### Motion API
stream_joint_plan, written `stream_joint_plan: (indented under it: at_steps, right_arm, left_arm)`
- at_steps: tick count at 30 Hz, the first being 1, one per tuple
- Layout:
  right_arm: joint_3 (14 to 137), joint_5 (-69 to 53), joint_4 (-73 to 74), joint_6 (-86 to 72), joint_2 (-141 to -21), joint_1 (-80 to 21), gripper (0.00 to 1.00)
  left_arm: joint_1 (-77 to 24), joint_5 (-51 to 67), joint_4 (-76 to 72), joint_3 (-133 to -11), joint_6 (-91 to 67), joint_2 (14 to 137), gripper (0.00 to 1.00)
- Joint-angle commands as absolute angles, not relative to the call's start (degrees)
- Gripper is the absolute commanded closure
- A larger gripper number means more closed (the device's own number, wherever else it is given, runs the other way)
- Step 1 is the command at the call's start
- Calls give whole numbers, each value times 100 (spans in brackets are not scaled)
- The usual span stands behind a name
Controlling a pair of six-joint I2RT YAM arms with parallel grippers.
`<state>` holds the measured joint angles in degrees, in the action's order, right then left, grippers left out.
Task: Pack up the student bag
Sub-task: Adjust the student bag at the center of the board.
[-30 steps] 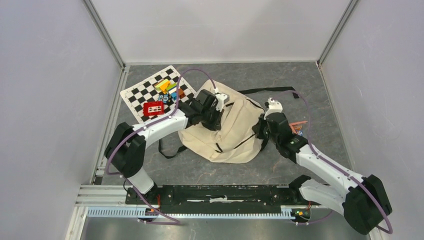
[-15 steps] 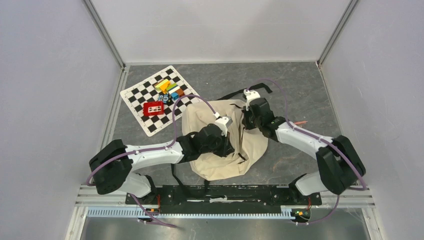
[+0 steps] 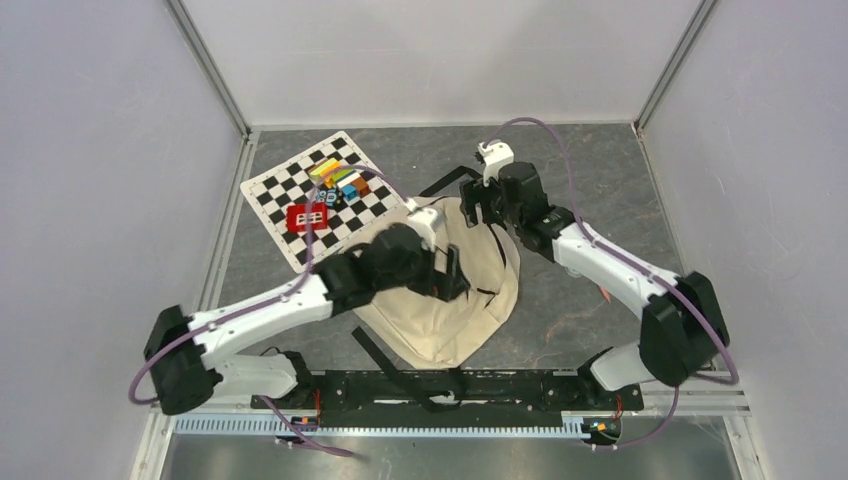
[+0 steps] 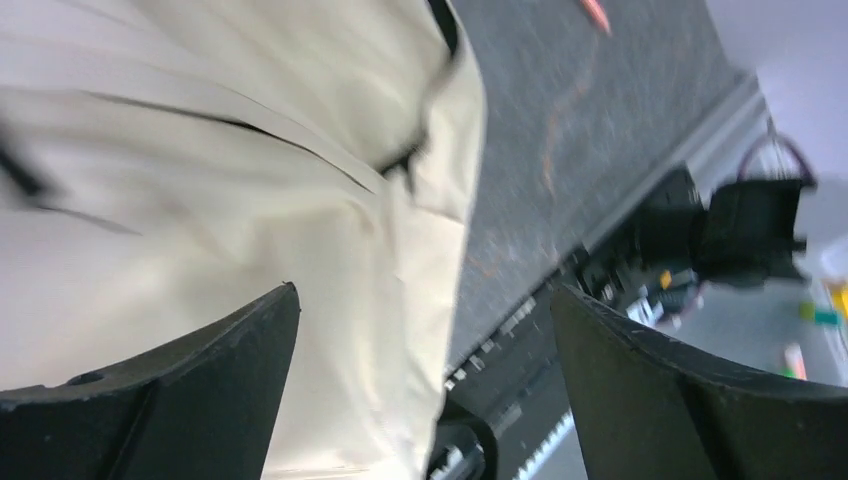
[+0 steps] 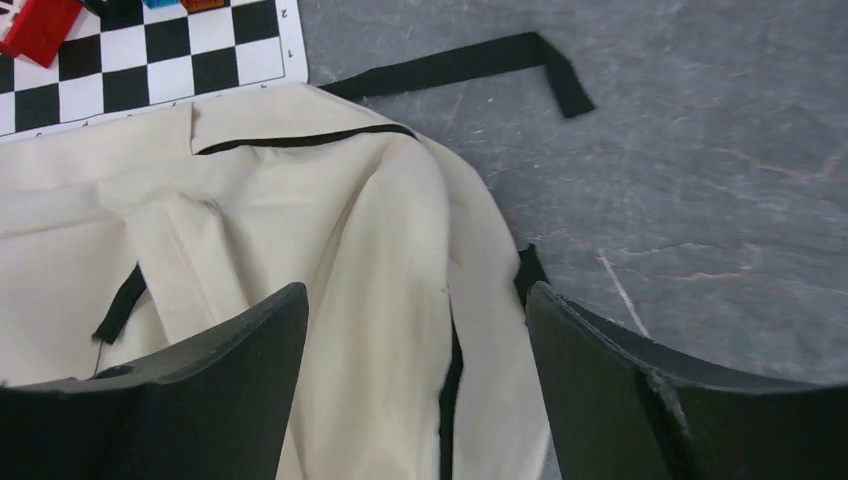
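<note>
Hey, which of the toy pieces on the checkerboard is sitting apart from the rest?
The flat red piece. It lies alone on the checkerboard mat, nearer the arms, while the colourful blocks are bunched together just beyond it.

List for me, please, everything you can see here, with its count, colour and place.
bag: one, cream with black trim, lying in the middle of the table.
straps: several, black, trailing over the table from the bag's far and near sides.
checkered sheet: one, black and white, far left of the table.
small blocks: several, yellow, green, blue and orange, clustered on the sheet.
red block: one, on the sheet, nearer than the cluster.
table: one, grey.
left arm: one, white and black, jaws open over the bag.
right arm: one, white and black, jaws open over the bag's far edge.
</note>
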<state>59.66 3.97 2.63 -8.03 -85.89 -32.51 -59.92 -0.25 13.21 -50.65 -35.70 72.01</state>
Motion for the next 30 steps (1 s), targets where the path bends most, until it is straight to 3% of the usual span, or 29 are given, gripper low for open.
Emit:
stream_joint_plan:
  at_steps: [1,9,14,22,25,30]
  right_arm:
    - [5709,797,715,-792,-7598,-3252,10]
    - [4336,592,982,-1571,-6370,-3252,5]
    - [3564,541,884,-1861,-6048,-3252,5]
    - [3055,502,490,-1960,-6287,-3252,15]
    - [3079,761,301,-1799,-6494,-3252,29]
    - [3474,1157,250,-1463,-6936,-3253,78]
  left_arm:
    - [-4704,161,2854,-5647,-2321,6522,0]
    - [-2765,523,3716,-6201,-807,7408,0]
    - [-2525,970,3144,-6216,-795,7767,0]
    - [-2496,1160,3033,-6101,-756,8295,2]
    - [-2501,1369,3126,-6078,-786,8350,24]
    - [-2571,1577,3011,-5596,-1262,8145,46]
